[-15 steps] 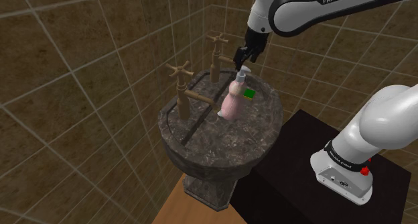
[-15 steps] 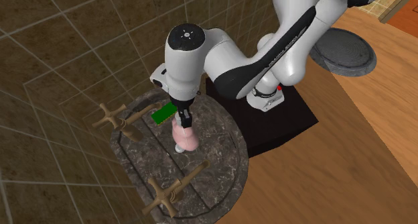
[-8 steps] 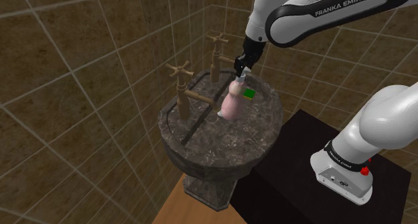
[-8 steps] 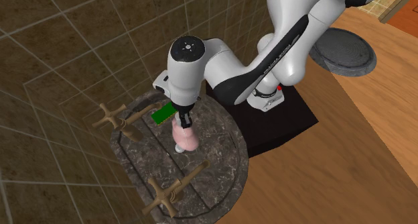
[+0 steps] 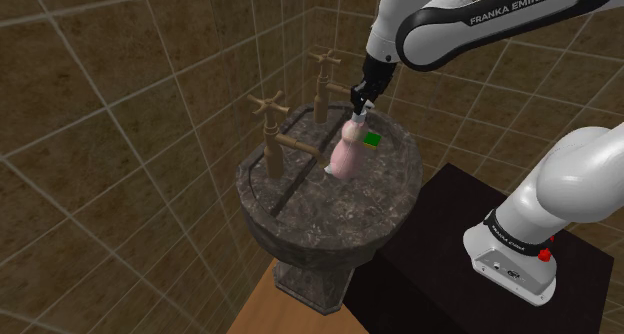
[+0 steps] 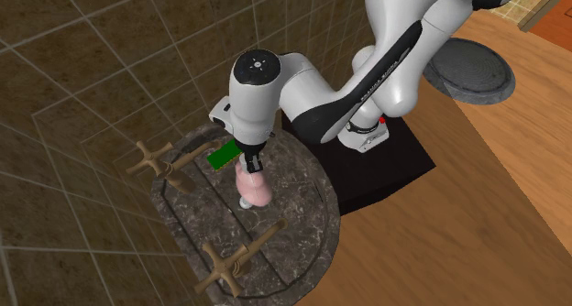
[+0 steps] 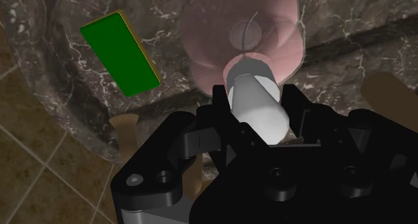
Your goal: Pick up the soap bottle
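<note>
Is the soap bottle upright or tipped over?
Upright: the bottle stands on its base on the sink, its white pump pointing up into the claw.

White arm (image 5: 470, 22) bent over, tool (image 5: 360, 107) pointing down, fingers (image 7: 221, 108) clasping the soap bottle (image 5: 347, 154)

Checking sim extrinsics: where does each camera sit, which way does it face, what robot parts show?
Shoulder view: beside the black box stand, looking down at the round dark marble basin; white arm and black tool show.
Second exterior view: high on the tiled wall's side, facing across the basin toward the stand; the arm shows.
Wrist view: on the hand, looking along the tool's fingers clasping the pink soap bottle's white pump.
All three share the bottle and the green flat block.
</note>
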